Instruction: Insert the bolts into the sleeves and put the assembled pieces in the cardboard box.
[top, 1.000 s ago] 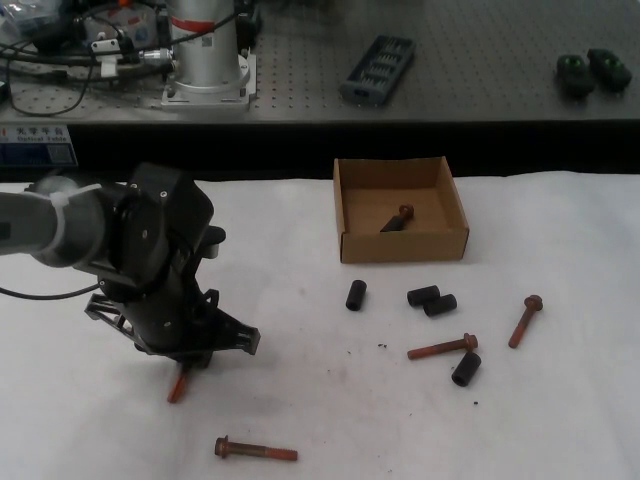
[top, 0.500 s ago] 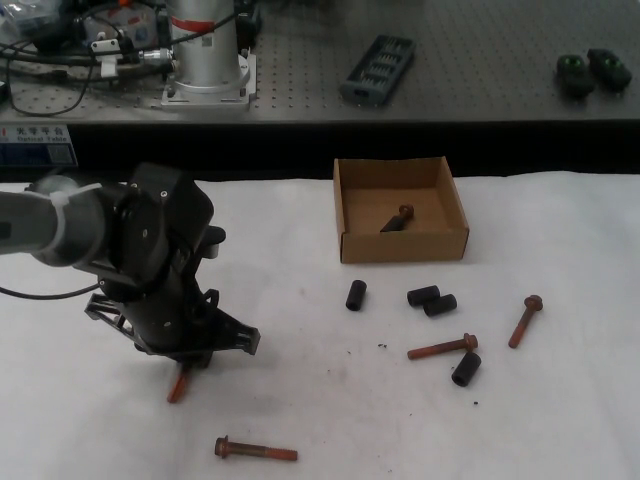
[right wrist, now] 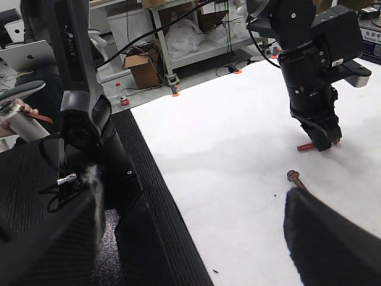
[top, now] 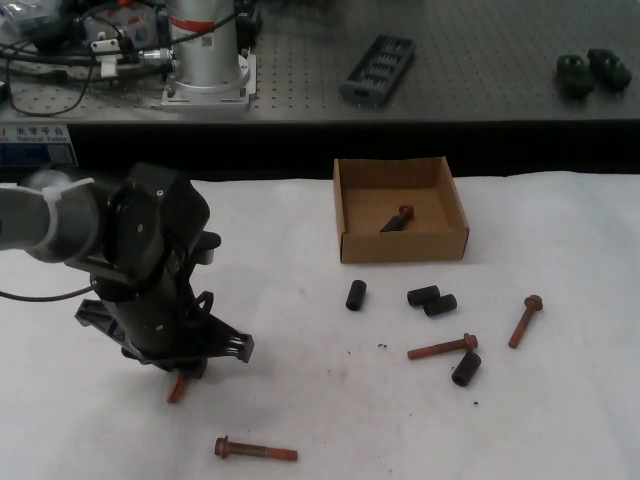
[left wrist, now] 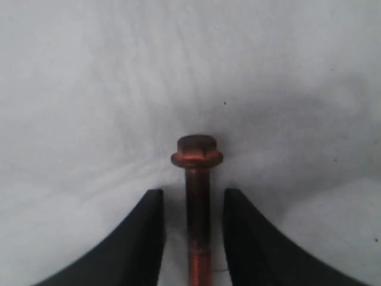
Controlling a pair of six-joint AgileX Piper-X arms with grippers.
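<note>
Left fingers (left wrist: 137, 250) slightly apart astride a bolt (left wrist: 197, 179) — thin gap each side — right fingers (right wrist: 333, 238) wide apart

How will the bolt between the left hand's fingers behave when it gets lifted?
Probably rigid: the bolt looks like solid metal. Its round shank may roll on the cloth if nudged, though the flanged head should limit that. The left hand straddles it loosely, so closing may shift it.

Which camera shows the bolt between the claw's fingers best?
The left wrist view: the bolt shows close up, head and shaft plain, between the open fingers of the left claw. In the high view one end of it pokes out from beneath the arm. The right wrist view has it far off and small, under that claw.
</note>
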